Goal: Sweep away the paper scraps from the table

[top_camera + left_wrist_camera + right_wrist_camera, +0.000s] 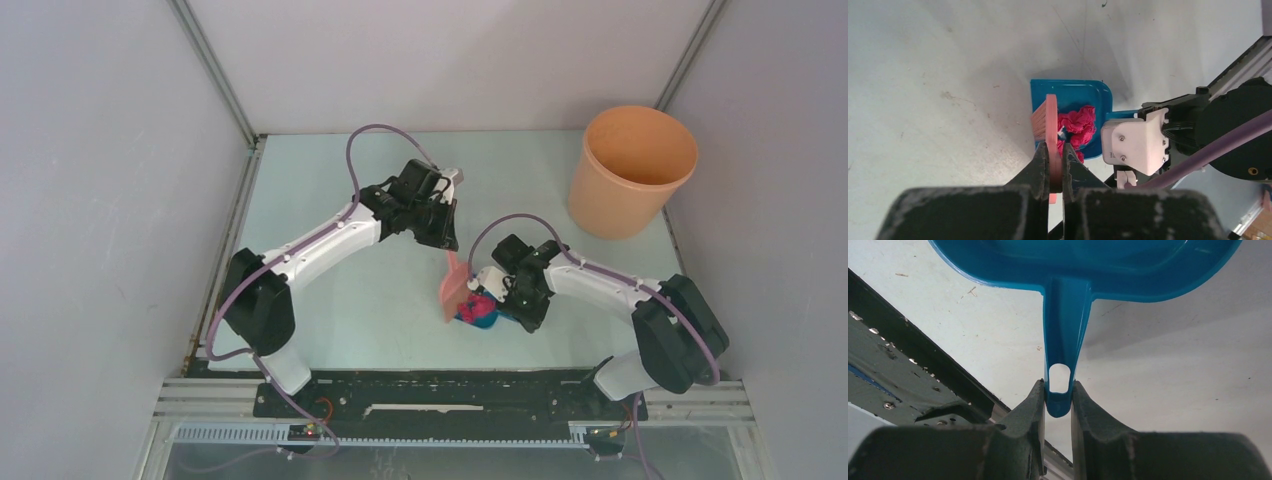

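In the top view the left end effector (447, 240) sits near the middle of the pale green surface (330, 200). It is pinched narrow on the handle of the pink hand brush (452, 285). The left wrist view confirms this: both fingers press the flat pink handle with no gap. The brush's long axis runs from 12 o'clock down to 6 o'clock. Its bristle end rests at the open lip of the blue dustpan (478, 318).

The paper scraps (1078, 125) lie at 6 o'clock from the left end effector. They are bunched inside the pan, just past the bristles. Magenta wads dominate, and a pale fleck shows beside the brush. I cannot tell other colours apart. No loose wad shows on the surface outside the pan in these views.

To the right, the right end effector (1059, 400) is closed narrow on the tip of the dustpan handle, just below its hanging hole. The handle runs straight away from the fingers towards 12 o'clock in the right wrist view. The pan looks flat on the surface.

Farther right, the orange bucket (632, 170) stands upright at about 1 o'clock from the pan and well apart from it. The sweeping appears done. The right arm is nearer the bucket and carries the load, so the next move likely turns on lifting the pan level towards 1 o'clock.
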Available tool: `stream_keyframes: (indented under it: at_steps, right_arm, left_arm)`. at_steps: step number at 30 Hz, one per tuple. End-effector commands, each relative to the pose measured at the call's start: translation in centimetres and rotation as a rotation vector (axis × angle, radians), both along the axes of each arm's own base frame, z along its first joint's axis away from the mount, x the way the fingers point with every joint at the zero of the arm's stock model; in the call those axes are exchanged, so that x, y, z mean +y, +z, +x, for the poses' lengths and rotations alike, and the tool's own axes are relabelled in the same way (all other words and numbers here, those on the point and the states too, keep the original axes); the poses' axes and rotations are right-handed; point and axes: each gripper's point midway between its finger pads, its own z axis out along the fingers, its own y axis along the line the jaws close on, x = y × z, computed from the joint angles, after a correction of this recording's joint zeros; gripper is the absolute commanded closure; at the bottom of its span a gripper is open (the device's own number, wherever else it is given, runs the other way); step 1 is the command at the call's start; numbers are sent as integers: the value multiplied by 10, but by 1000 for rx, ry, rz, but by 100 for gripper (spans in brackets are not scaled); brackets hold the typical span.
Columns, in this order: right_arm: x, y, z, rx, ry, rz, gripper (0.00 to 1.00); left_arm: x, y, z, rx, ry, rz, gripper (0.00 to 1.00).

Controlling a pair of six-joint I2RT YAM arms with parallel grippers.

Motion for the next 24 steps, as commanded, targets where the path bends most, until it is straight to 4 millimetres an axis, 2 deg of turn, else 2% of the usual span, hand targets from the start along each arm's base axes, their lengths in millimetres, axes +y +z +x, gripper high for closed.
stream_keyframes:
  at_steps: [1,7,11,17,24]
  right_arm:
    - [7,8,3,-32,-22,53,100]
    - [1,9,4,-76,-41,93,100]
    - [-6,9,1,-126,-33,138,100]
    - [-5,26,4,-185,-46,227,100]
    - [-17,39,3,-226,-66,240,100]
  left_arm:
    - [-15,30,-8,0,-11,-122,100]
    - [-7,40,-5,-48,23,-102,100]
    - [-1,51,-10,-80,18,-100,100]
    - [12,76,-10,-157,63,-112,100]
    - [34,104,-12,-256,131,-121,100]
